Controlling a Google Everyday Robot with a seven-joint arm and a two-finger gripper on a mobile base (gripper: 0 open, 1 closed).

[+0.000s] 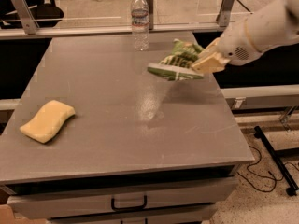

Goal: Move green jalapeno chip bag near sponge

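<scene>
green jalapeno chip bag [176, 63]: crumpled, aloft in claw [204, 63], rear-right | sponge [47, 121]: flat, front-left

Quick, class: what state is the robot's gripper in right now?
Gripper: shut on the green jalapeno chip bag, holding it above the table's far right part.

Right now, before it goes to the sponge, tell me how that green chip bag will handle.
Probably light: the end effector, at the far right of the table, holds the green chip bag aloft by one end. Likely floppy and crinkly, since its foil looks creased and bunched. It may swing or slip if rushed.
</scene>
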